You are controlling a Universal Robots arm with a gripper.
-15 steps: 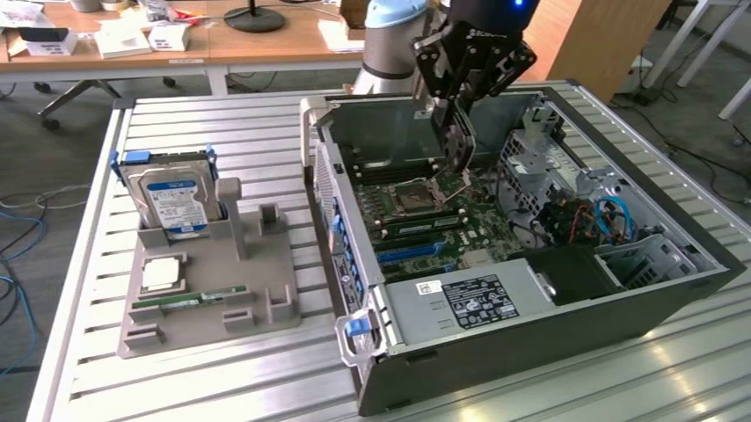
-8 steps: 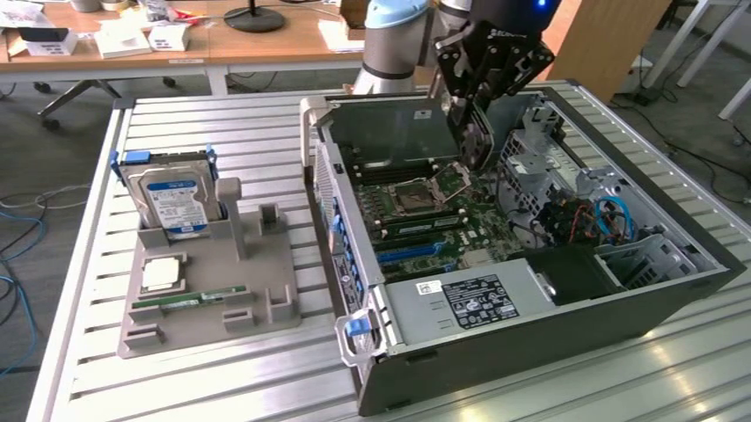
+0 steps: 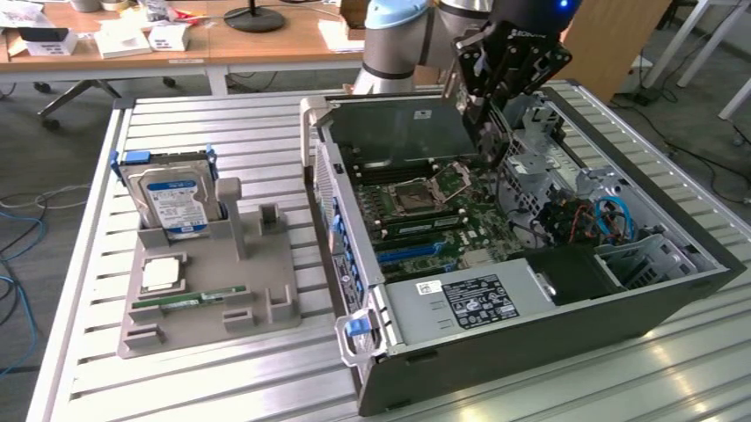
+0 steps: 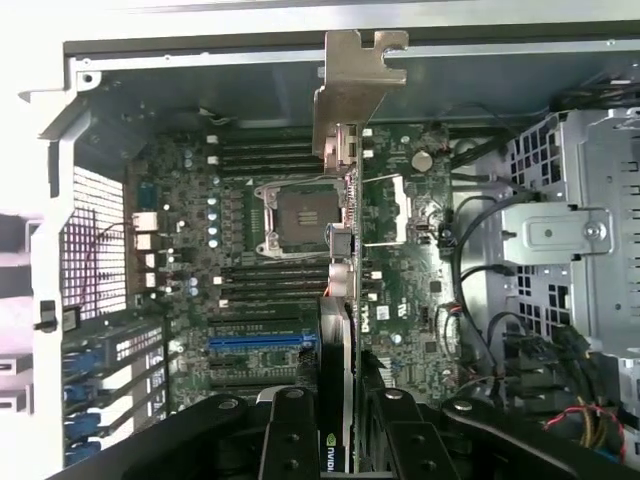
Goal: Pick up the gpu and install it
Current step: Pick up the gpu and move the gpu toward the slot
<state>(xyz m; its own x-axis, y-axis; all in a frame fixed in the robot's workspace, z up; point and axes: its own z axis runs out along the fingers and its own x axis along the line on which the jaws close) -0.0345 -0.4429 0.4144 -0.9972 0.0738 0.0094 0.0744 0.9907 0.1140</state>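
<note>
gpu [image 4: 338, 300] picked up, clamped edge-on in gripper [image 4: 338, 425], poised over motherboard [image 4: 180, 200] inside open case [image 3: 564, 338]; not yet seated.

Bright, even room light bleaches the table [image 3: 586, 387] with glare; the gpu [image 4: 340, 260] bracket gleams.

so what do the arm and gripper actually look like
The arm is a round silver-grey tube with a pale blue joint cap. Its dark wrist carries a small blue light. The gripper is black, built of flat linked bars with round bolt heads.
</note>
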